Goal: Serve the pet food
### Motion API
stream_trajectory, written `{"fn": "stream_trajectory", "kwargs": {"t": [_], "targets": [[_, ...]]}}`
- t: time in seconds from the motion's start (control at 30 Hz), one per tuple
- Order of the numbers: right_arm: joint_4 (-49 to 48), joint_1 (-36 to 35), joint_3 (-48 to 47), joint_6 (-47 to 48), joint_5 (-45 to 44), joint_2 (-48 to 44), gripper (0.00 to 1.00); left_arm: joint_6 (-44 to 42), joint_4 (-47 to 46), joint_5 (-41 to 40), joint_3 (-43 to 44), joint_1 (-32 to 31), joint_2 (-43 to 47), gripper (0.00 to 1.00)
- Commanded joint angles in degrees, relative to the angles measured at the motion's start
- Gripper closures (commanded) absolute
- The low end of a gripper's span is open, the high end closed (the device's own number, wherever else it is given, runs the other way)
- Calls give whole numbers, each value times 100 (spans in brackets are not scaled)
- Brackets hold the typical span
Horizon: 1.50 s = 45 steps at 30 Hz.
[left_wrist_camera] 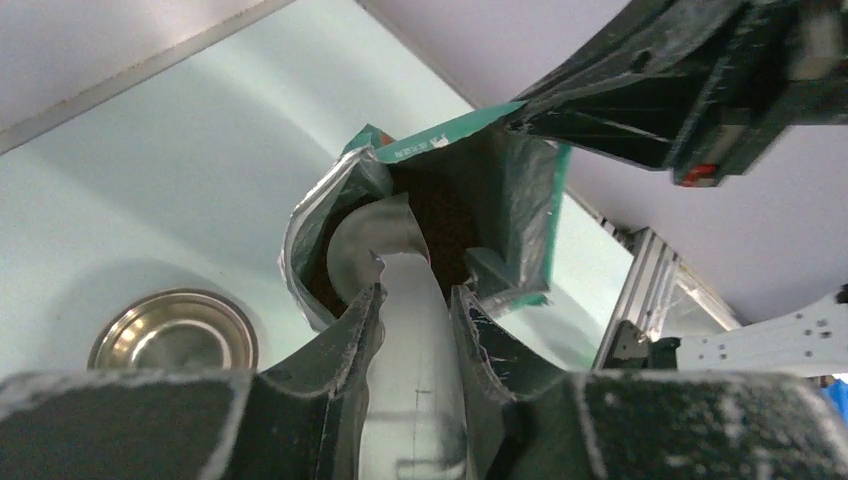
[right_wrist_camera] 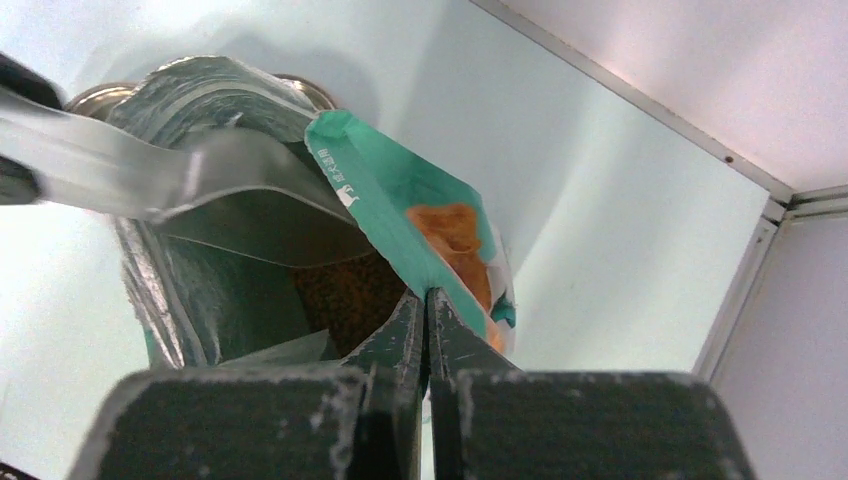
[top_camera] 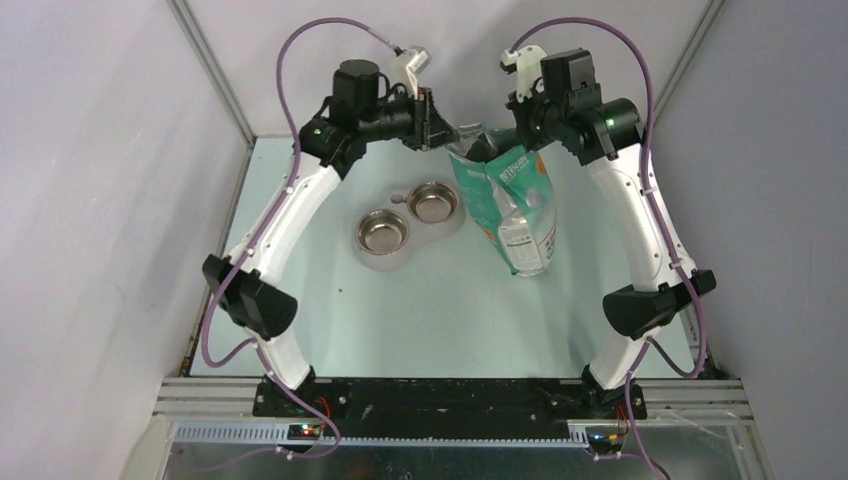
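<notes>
The teal-green and white bag [top_camera: 515, 200] stands open at the back right of the table. My right gripper [right_wrist_camera: 427, 295] is shut on the far rim of the bag [right_wrist_camera: 385, 200] and holds the mouth open. Brown pet food [right_wrist_camera: 345, 290] fills the bottom of the bag. My left gripper [left_wrist_camera: 415, 292] is shut on the handle of a clear plastic scoop [left_wrist_camera: 372, 240]. The scoop's cup is inside the bag mouth [left_wrist_camera: 520, 190], above the pet food [left_wrist_camera: 445, 215]. From above, both grippers [top_camera: 440, 125] [top_camera: 500, 135] meet at the bag's top.
A double feeder with two steel bowls [top_camera: 382, 232] [top_camera: 433, 202] sits left of the bag, both bowls showing bare metal. One bowl [left_wrist_camera: 175, 330] lies below and left of the scoop. Grey walls close the back and sides.
</notes>
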<state>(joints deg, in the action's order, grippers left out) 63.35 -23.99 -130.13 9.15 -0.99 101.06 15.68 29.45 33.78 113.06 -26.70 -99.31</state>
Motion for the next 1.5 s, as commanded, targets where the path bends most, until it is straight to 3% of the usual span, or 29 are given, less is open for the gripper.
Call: {"fn": "stream_trajectory", "kwargs": {"t": [0.0,0.13,0.3,0.57,0.7,1.0,1.13,1.33,1.47], "targets": [[-1051,-149,-171,-295,340,-270,100,-555,518,-275,468,-125,-402,100],[-1027,-156,-90,-478,369,-318,100,-1079,435,-615,440,-469,-518,100],[-957,-269,243,-840,476,-389,100,-1619,-156,-1131,-212,-930,-412,100],[-840,-286,421,-1263,572,-53,100,-2085,-871,-2861,-915,-1381,-606,100],[-838,-270,551,-1417,465,19,100,-2143,-981,-3314,-1403,-1452,-667,100],[-863,-47,911,-1770,690,114,100,-1317,-1274,-2131,-1943,-1600,-1210,100],[-903,117,1391,-1752,896,100,100,-960,-1319,-2030,-2036,-1734,-1403,100],[-1307,271,2263,-1686,1180,-79,100,-477,-976,-1633,-2007,-1725,-1620,100],[-1369,289,2367,-1730,1324,-79,100,-301,-616,-1197,-1855,-1561,-1583,100]]}}
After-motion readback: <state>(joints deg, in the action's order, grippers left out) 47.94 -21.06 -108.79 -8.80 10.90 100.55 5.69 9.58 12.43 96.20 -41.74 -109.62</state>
